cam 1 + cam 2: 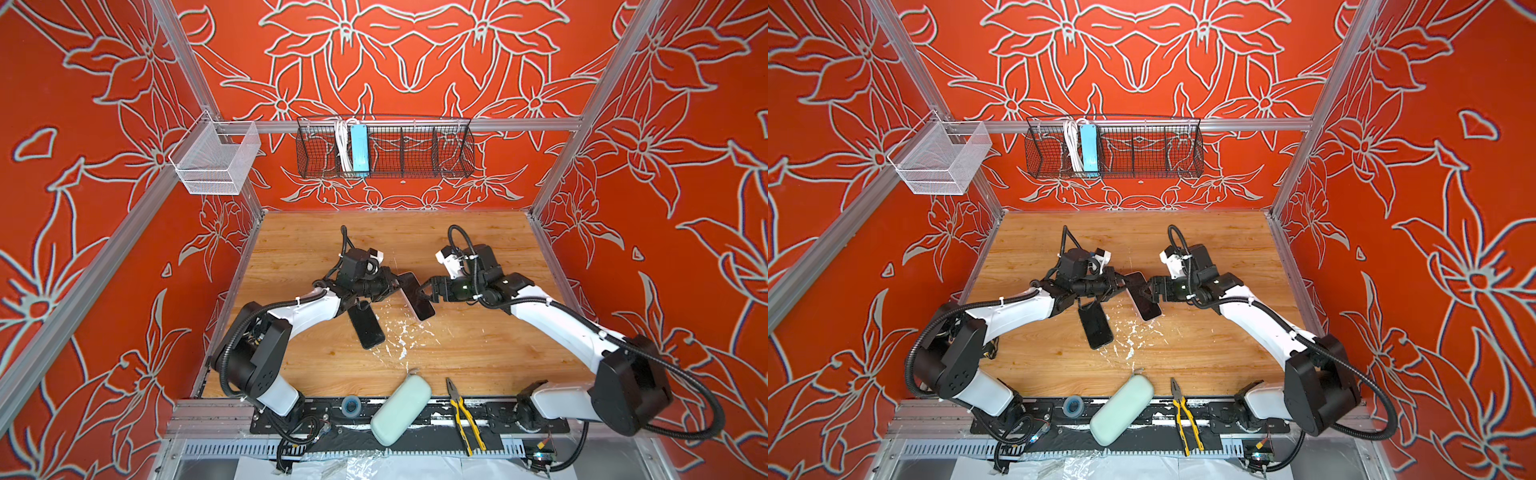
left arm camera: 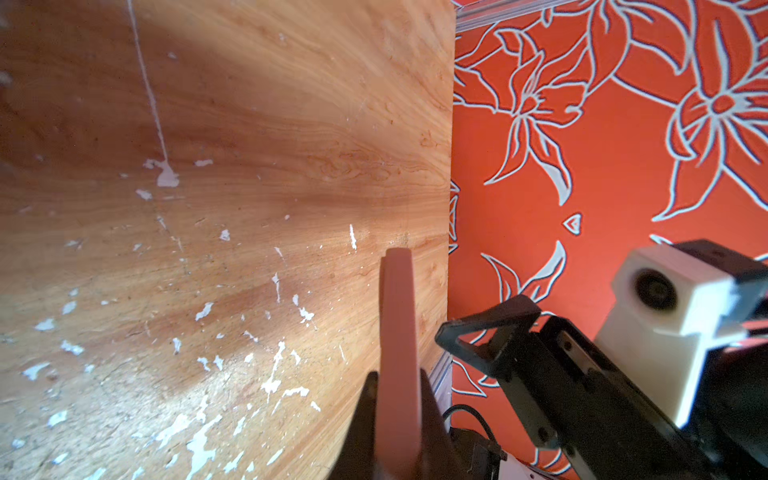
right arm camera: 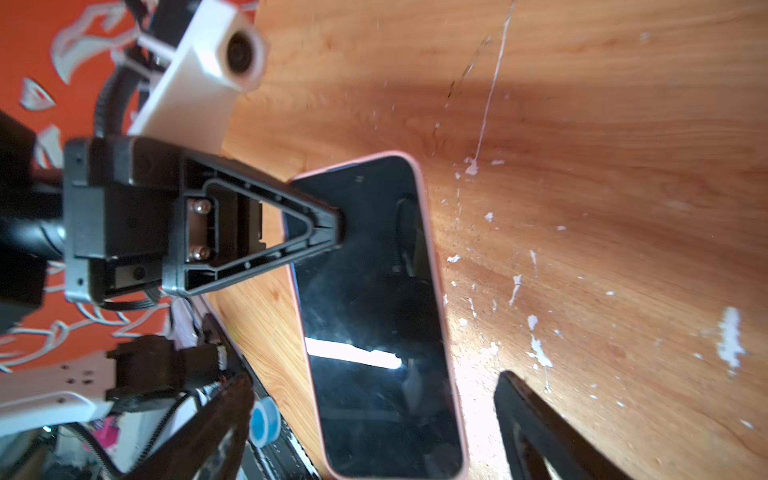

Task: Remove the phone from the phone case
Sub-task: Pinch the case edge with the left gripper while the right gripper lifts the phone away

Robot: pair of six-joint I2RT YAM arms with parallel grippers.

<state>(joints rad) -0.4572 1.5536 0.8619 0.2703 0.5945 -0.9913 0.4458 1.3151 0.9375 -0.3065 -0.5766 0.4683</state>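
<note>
Both top views: left gripper [image 1: 398,284] clamped on pink phone case [image 1: 410,306] [image 1: 1133,305], roughly mid-table over the wooden table [image 1: 478,345], case tilted, long axis about 11-to-5 o'clock. Phone [image 1: 420,299] seated inside, dark screen up and towards 3 o'clock, facing right gripper [image 1: 428,292]. Right gripper spread wide at the screen, gripping nothing; contact with the glass not resolvable from up here, same for any case corner on the table. Dark phone-shaped slab [image 1: 366,326] flat on the table at 7 o'clock of the case, partly under the left arm; phone or empty shell, cannot tell. White paint flecks [image 1: 402,332] between slab and case. Pale green pouch [image 1: 401,409] at 6 o'clock on the front edge, yellow-handled pliers [image 1: 465,415] near it at 5 o'clock, blue tape roll [image 1: 350,405] at 7 o'clock. Black wire basket [image 1: 384,147] on the back wall at 12 o'clock, white mesh bin [image 1: 216,160] at 10 o'clock. Left wrist: case [image 2: 397,324] edge-on, pinched between both fingers [image 2: 365,419]; one finger of the right gripper [image 2: 449,332] just beside it, apart. Right wrist: phone [image 3: 374,311] face-on, pink rim all round, left gripper [image 3: 332,226] biting one long edge near the earpiece end; own fingers [image 3: 532,424] wide either side of the opposite end, touching neither phone nor case
</note>
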